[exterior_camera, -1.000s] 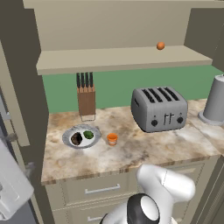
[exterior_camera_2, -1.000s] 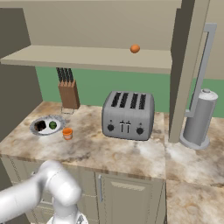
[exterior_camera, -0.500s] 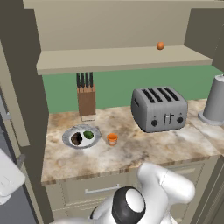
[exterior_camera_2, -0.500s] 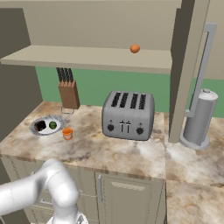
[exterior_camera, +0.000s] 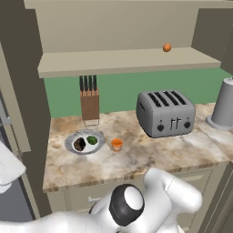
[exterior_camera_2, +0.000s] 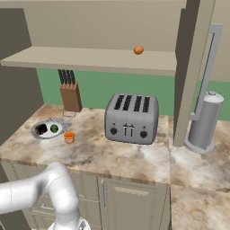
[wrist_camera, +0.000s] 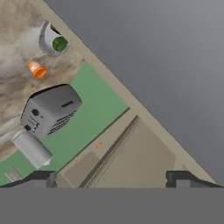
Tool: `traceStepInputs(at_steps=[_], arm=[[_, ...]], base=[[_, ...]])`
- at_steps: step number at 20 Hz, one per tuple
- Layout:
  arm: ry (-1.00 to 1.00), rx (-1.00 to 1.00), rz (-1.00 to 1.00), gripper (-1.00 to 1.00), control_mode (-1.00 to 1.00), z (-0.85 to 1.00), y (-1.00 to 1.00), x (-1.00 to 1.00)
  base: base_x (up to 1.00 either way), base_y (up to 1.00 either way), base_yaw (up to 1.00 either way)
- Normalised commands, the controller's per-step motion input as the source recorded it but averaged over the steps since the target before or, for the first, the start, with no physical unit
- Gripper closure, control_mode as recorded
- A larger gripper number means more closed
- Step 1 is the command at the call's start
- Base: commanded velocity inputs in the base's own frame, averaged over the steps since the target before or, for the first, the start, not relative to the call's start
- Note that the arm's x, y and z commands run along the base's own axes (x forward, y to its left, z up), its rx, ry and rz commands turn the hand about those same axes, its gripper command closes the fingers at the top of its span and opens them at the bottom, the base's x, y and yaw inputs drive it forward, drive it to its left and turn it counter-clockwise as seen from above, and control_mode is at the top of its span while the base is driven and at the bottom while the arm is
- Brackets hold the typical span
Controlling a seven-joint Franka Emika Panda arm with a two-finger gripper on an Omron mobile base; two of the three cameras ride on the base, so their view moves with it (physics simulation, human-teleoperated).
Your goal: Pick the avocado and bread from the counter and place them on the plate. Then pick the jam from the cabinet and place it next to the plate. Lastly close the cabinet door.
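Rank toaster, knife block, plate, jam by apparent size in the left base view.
1. toaster, clearly the largest.
2. and 3. knife block and plate: too close to rank; the block's height about matches the plate's width.
4. jam, the smallest; it stands just right of the plate.

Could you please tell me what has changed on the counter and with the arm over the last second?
Only the arm moved: in the left base view its white links swung leftward and higher across the foreground. Nothing was gripped or released; the fingers stand open. The avocado and bread stayed on the plate, the jam beside it, the orange ball on the shelf.
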Motion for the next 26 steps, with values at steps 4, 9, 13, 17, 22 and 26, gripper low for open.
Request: traceStepInputs(at_steps=[4,9,13,17,22,26], arm=[[0.12,0.00,0.06,-1.00,-1.00,0.30,-0.51,0.08],[0.04,0.01,0.16,-1.00,-1.00,0.24,-0.86,0.00],[0.02,0.07,0.20,-1.00,-1.00,0.13,-1.00,0.00],[0.00,0.15,0.20,-1.00,-1.00,0.32,-1.00,0.00],[0.00,0.18,0.24,-1.00,-1.00,0.29,-1.00,0.00],[0.00,0.18,0.24,-1.00,-1.00,0.19,-1.00,0.08]], base=[[0.00,0.00,0.00],[0.00,0.00,0.00],[0.00,0.00,0.00],[0.00,0.00,0.00],[0.00,0.00,0.00],[0.00,0.00,0.00]])
